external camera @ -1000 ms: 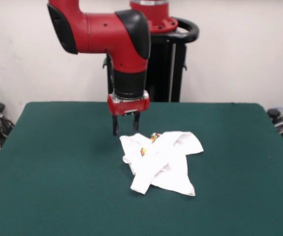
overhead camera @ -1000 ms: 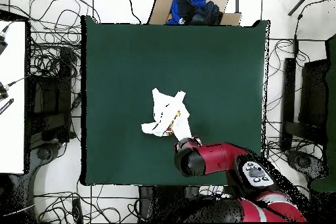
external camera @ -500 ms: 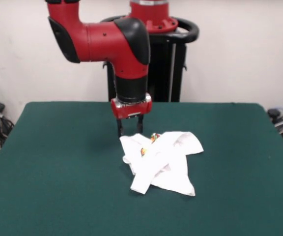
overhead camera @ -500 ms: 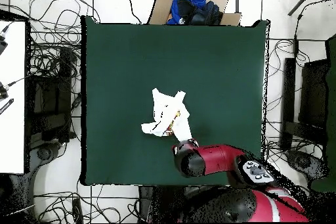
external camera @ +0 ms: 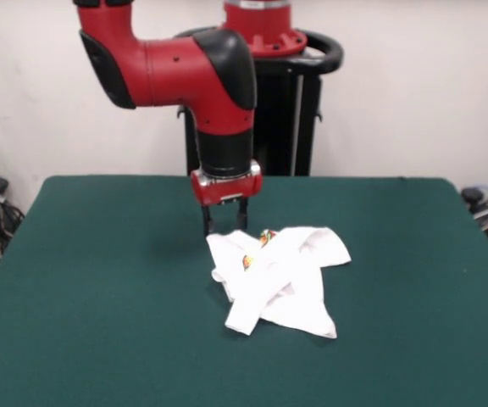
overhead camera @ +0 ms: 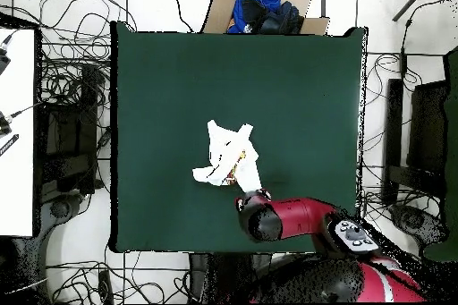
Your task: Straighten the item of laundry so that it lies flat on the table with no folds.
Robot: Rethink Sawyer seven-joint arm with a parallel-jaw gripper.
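Observation:
A crumpled white item of laundry [external camera: 280,276] lies bunched near the middle of the green table [external camera: 100,297], folded over itself, with a bit of coloured print showing. In the overhead view the same laundry [overhead camera: 230,158] sits at the table [overhead camera: 179,78] centre. My gripper [external camera: 224,220] hangs open just behind the cloth's far left corner, its two dark fingers pointing down, low over the table. From above, the arm's red wrist [overhead camera: 259,221] hides the gripper.
A cardboard box with blue and dark cloth [overhead camera: 264,11] stands past the table's top edge in the overhead view. Cables cover the floor around the table. A white bench [overhead camera: 16,131] is at the left.
The gripper shifted slightly to the right and lower over the last second, ending at the shirt's far left corner. The cloth has not moved.

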